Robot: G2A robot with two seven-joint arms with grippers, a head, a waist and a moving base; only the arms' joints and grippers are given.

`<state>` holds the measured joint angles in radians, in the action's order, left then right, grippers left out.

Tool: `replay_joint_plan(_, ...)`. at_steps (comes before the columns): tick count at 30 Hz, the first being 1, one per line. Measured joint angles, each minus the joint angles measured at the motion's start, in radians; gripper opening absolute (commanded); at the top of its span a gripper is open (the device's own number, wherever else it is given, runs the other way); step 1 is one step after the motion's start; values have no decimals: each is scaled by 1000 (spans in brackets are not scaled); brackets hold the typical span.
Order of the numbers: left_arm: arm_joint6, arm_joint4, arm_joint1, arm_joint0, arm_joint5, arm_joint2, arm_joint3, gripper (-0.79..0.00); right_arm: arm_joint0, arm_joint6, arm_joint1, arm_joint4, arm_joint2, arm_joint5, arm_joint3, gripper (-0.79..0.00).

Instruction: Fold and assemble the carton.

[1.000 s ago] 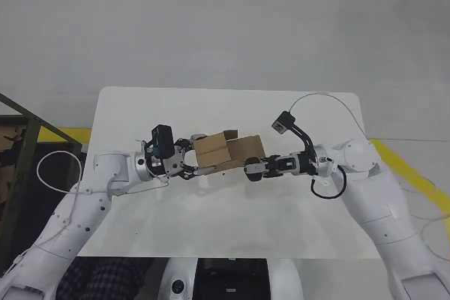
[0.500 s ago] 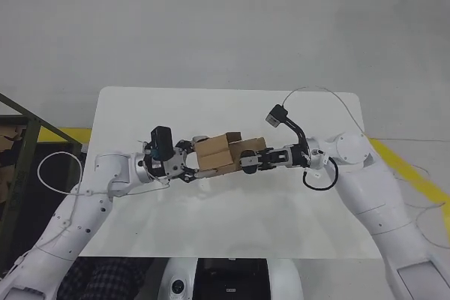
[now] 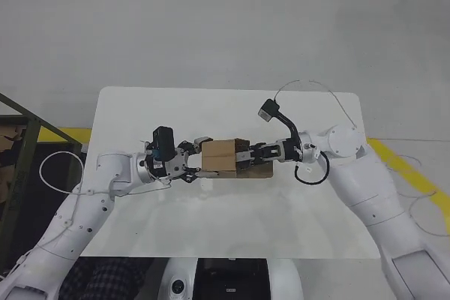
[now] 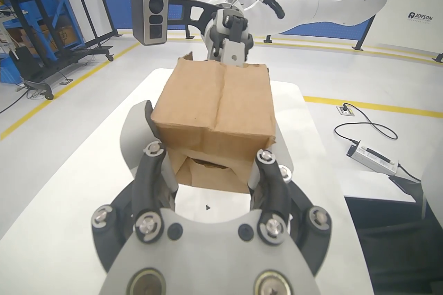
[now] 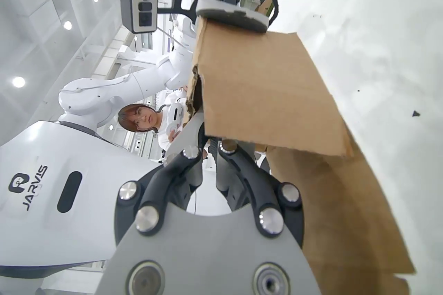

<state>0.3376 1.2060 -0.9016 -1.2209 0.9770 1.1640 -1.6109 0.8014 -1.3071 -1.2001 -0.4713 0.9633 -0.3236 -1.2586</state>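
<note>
Top view puts your single carton (image 3: 219, 155) above the middle of the table (image 3: 135, 217), lying left to right with one arm at each end. The left gripper (image 3: 197, 157) is spread wide and clamps the carton's left end across its width, with a pad on each side. The right gripper (image 3: 242, 155) sits at the right end, pincer pressed nearly together. Its tips are hidden behind cardboard, so you cannot tell whether a panel is nipped between them. One flap (image 3: 259, 171) sticks out in the air, just near and right of the box, not yet folded in. In the left wrist view the top panels meet along a seam (image 4: 221, 95) that looks creased and unsecured, and the lower end flap hangs loose between the left fingers.

The main risk, as I judge it, is push against hold. If you drive the right arm further left, the box may slide through the left pads or buckle its soft walls. Pressing off-centre could pop the seam open. The open flap may spring back or catch under the box if you fold it without support. Loosening the left hold early would let the carton twist.

The count is one carton, one open flap, two grippers and one table.
</note>
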Motion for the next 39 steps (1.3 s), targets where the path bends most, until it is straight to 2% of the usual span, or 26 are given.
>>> replay_joint_plan(12, 1, 3, -4, -10, 7, 14, -2, -554, 13, 52, 35, 47, 127, 5, 35, -785)
replay_joint_plan(24, 4, 10, -9, -15, 11, 20, -8, -563, -6, 37, 14, 49, 33, 24, 2, -785)
replay_joint_plan(35, 14, 17, -14, -17, 10, 24, -7, -563, -6, 50, 2, 41, -11, 35, -31, -785)
replay_joint_plan(39, 19, 17, -16, -13, 9, 27, -1, -566, -20, 42, 7, 50, 9, 37, -13, -785)
